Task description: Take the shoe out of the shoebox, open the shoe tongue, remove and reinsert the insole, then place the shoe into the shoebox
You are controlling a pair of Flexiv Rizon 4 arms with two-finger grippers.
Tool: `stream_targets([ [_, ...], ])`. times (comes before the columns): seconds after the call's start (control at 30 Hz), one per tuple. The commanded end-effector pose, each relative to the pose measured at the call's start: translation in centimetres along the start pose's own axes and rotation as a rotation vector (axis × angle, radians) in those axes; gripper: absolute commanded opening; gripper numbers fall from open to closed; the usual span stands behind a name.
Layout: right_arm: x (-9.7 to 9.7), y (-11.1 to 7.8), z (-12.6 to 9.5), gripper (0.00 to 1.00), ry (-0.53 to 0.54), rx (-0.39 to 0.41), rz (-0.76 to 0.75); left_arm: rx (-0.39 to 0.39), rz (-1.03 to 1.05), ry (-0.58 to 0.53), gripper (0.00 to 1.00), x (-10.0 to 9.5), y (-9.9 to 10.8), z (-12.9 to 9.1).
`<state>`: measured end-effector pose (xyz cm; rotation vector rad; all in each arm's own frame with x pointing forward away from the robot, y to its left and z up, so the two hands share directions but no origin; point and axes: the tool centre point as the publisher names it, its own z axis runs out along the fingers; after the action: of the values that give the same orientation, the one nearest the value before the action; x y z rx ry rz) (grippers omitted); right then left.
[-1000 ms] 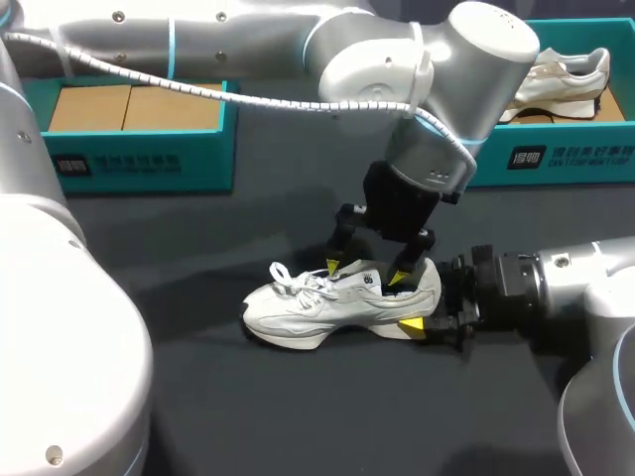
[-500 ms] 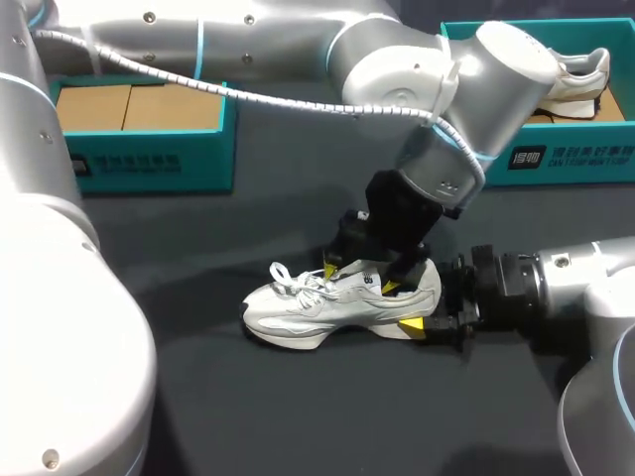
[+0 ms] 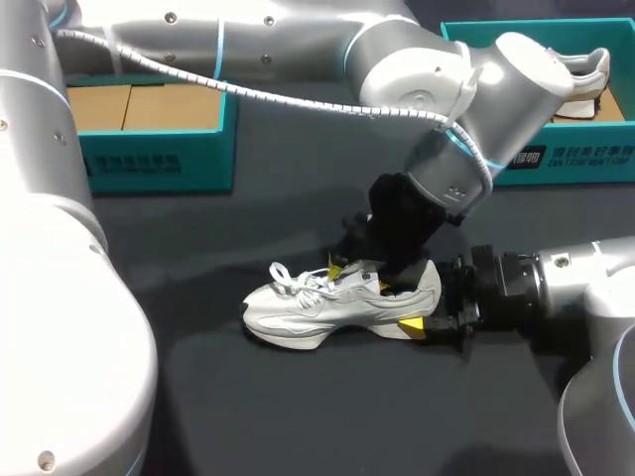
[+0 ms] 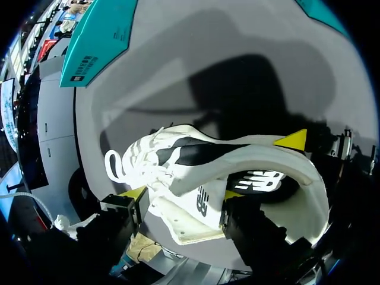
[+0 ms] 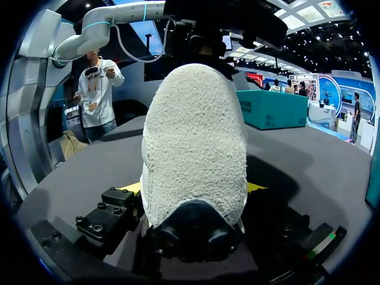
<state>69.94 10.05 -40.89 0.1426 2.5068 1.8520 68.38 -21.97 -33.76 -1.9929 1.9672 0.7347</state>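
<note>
1. Shoe [image 3: 308,307], white, laced: stands on its sole on the table [image 3: 298,416], toe toward the robot's left, outside both boxes.
2. Right gripper [image 5: 191,189]: clamped on the shoe's heel, one yellow tip at each side of it, low by the sole.
3. Left gripper [image 3: 358,277]: down from above at the shoe's opening, just behind the laces; whether it pinches the upper cannot be told.
4. Shoebox [image 3: 149,164], teal: at the table's far left, well apart from the shoe.
5. Second shoebox [image 3: 575,159], teal: at the far right, another pale shoe [image 3: 571,79] inside.
</note>
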Motion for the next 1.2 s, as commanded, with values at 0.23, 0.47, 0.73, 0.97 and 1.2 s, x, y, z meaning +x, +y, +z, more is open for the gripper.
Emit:
stream_targets([
  [0.23, -0.1, 0.0, -0.1, 0.0, 0.0, 0.003, 0.0, -0.003, 0.009, -0.01, 0.45, -0.1, 0.2, -0.7],
  [0.47, -0.1, 0.0, -0.1, 0.0, 0.0, 0.003, 0.0, 0.004, 0.018, -0.007, 0.24, -0.3, 0.3, -1.0],
  [0.73, -0.1, 0.0, -0.1, 0.0, 0.0, 0.003, 0.0, 0.003, 0.022, 0.052, 0.0, -2.1, 0.3, -1.3],
  [0.97, -0.1, 0.0, -0.1, 0.0, 0.0, 0.003, 0.0, 0.028, -0.003, 0.172, 0.0, -5.5, 0.8, -1.5],
  [1.2, -0.1, 0.0, -0.1, 0.0, 0.0, 0.003, 0.0, 0.03, -0.012, 0.28, 0.0, -8.3, 1.1, -0.6],
])
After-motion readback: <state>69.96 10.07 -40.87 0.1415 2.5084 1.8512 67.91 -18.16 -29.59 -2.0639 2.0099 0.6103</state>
